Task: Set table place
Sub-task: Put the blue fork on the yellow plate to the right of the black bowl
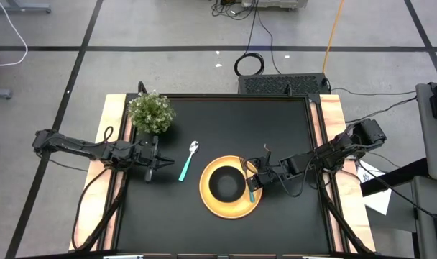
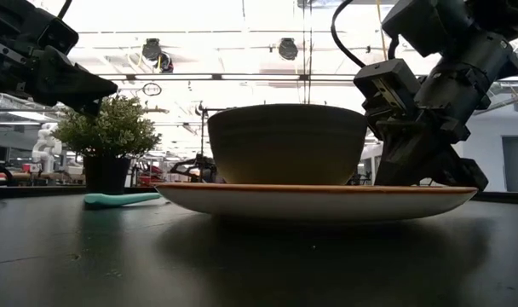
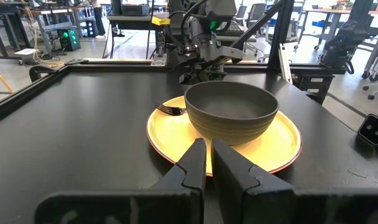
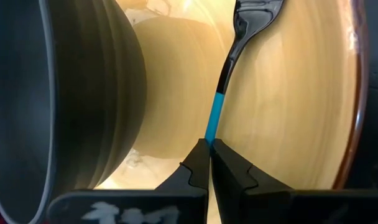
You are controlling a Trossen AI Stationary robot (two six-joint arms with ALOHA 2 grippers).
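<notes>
The worktop [image 1: 276,122] carries a yellow plate [image 1: 233,207] near its centre. A black bowl [image 1: 226,183] sits on the plate, toward the plate's left half. A fork [image 1: 250,179] lies on the plate just right of the bowl, its tines resting on the yellow surface and its teal handle pointing toward the right arm.

The right tool [image 1: 254,188] is over the plate's right edge. Its fingers [image 4: 235,171] are clamped on the middle of the fork.

A spoon [image 1: 187,161] with a teal handle lies flat on the worktop, left of the plate and apart from it, bowl end toward the far edge. A potted plant [image 1: 151,113] stands at the far left corner area.

The left tool [image 1: 152,160] is above the worktop, left of the spoon and near the plant. Its fingers [image 3: 192,168] are together and hold nothing; they point toward the plate.
</notes>
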